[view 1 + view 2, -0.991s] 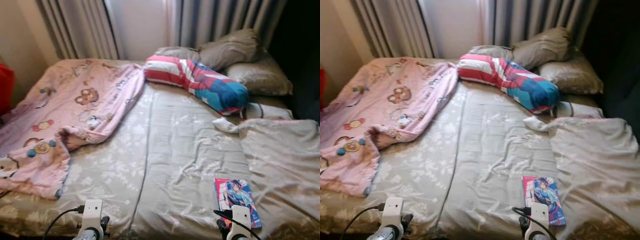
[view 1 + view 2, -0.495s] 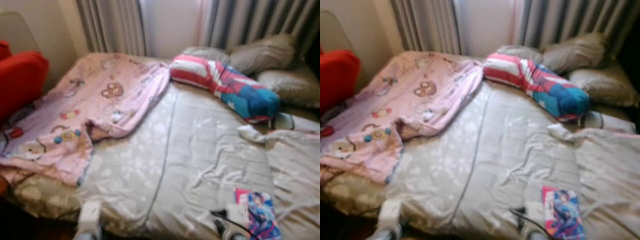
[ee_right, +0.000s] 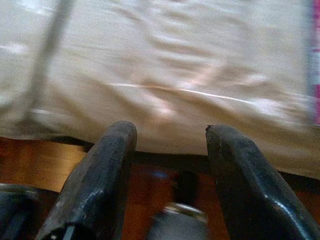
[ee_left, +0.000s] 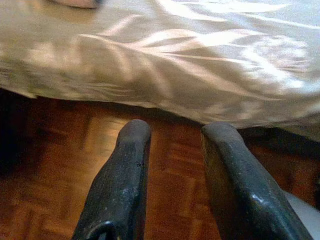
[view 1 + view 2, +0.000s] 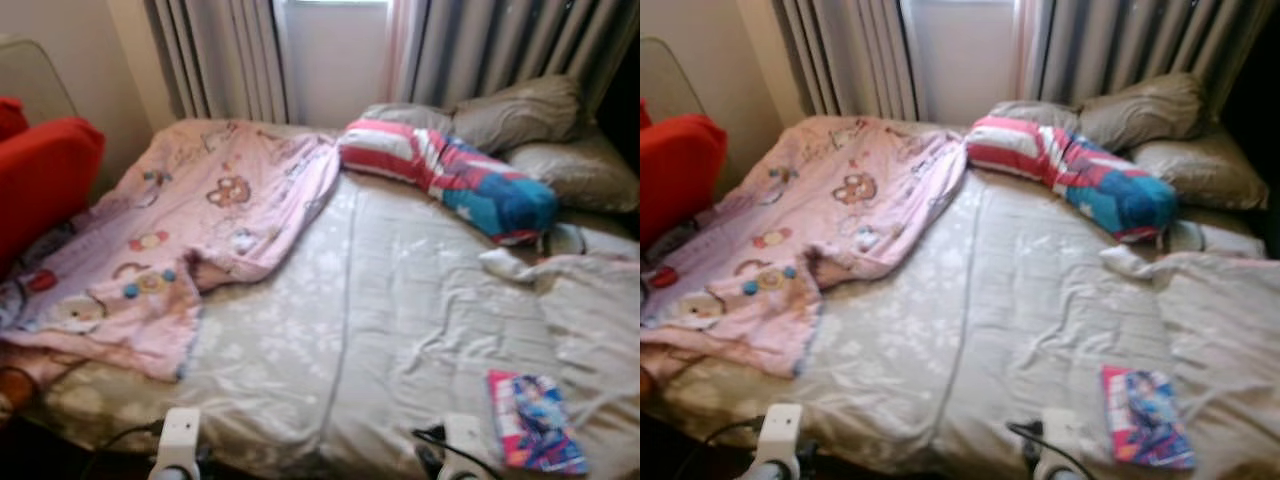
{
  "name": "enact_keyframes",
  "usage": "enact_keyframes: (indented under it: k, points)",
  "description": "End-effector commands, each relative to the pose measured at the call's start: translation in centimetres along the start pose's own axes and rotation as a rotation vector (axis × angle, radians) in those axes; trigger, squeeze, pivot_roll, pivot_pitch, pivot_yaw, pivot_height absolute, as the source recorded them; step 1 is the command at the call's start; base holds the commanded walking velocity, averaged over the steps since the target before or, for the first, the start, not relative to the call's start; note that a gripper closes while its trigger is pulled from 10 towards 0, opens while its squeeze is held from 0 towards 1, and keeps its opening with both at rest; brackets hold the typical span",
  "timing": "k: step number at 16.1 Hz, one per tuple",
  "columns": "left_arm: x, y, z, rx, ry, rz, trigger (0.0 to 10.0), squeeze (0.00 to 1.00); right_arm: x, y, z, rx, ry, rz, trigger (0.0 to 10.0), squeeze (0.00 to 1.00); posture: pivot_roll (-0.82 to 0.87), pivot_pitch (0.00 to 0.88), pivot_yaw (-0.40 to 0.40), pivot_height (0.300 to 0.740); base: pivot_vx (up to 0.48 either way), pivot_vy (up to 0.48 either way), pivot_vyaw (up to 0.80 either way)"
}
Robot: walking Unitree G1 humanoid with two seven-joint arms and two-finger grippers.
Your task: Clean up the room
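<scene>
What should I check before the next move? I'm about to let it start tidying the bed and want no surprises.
1. Left hand open and holding nothing, over the wood floor short of the bed edge: ok.
2. Right hand open and holding nothing, at the bed edge: ok.
3. Magazine lies flat near the bed's front edge, beside the right arm, nothing on top of it: ok.
4. Pink blanket is crumpled over the bed's left side, not folded: not ok.
5. White sock lies loose by the striped bolster: not ok.
6. Both hands are short of every item: not ok.
</scene>
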State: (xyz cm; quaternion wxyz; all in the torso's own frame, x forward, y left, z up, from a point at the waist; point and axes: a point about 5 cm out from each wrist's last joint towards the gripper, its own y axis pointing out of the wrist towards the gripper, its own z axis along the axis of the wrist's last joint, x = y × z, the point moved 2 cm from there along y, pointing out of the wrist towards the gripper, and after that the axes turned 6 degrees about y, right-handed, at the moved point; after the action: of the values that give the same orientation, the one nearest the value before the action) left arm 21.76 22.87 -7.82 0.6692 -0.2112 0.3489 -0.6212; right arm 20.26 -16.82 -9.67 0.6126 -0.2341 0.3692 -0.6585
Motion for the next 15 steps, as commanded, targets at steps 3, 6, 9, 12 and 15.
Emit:
enact_keyframes:
  k: [3,6,9,12,15]
  points:
    - [0.25,0.07,0.17,-0.001,-0.003,-0.007,10.0,0.0,0.97,-0.17,-0.22,-0.009,0.014,-0.023,10.0,0.0,0.1,0.0,0.029,0.74,0.0,0.355,0.0]
    - [0.25,0.08,0.2,-0.001,-0.004,-0.008,10.0,0.0,0.95,-0.17,-0.24,-0.011,-0.002,-0.02,10.0,0.0,0.1,0.0,0.027,0.74,0.0,0.48,0.0]
    - [0.12,0.08,0.19,-0.002,-0.003,-0.006,10.0,0.0,0.82,-0.17,-0.18,-0.001,0.015,-0.014,10.0,0.0,0.1,0.0,0.03,0.74,0.0,0.48,0.49]
    - [0.06,0.09,0.24,-0.001,-0.001,-0.005,10.0,0.0,0.95,-0.19,-0.27,-0.001,0.044,-0.028,10.0,0.0,0.1,0.0,0.032,0.74,0.0,0.48,0.15]
    - [0.0,0.1,0.32,0.001,-0.001,-0.004,10.0,0.0,1.04,-0.2,-0.23,0.004,0.065,-0.037,10.0,0.0,0.1,0.005,0.031,0.74,0.0,0.48,0.0]
